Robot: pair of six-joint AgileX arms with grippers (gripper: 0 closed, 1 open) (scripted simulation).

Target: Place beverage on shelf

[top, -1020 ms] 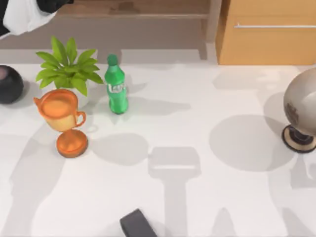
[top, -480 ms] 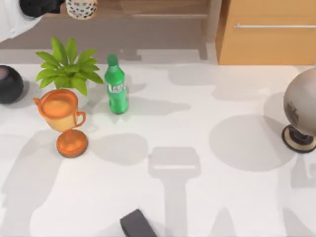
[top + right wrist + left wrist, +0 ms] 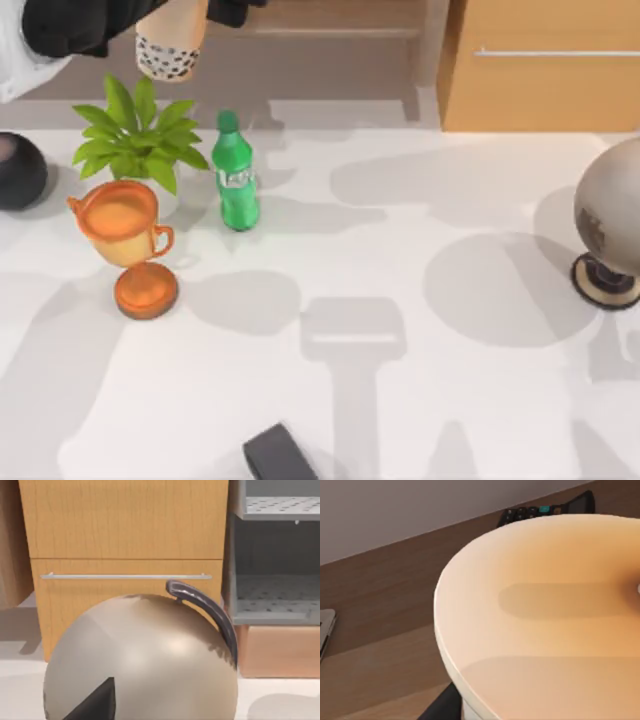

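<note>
Left gripper (image 3: pixel 185 12) has the milk tea cup (image 3: pixel 168 45) clamped up high, just beyond the potted plant (image 3: pixel 135 135), base of dark pearls tilted toward the camera, over the wooden shelf (image 3: pixel 330 15). Thin clear plastic, liquid inside: likely top-heavy, slick and easy to crush, so a mid-body hold looks safest. Right arm sits parked near the globe (image 3: pixel 612 222); its grip I can't tell.
</note>
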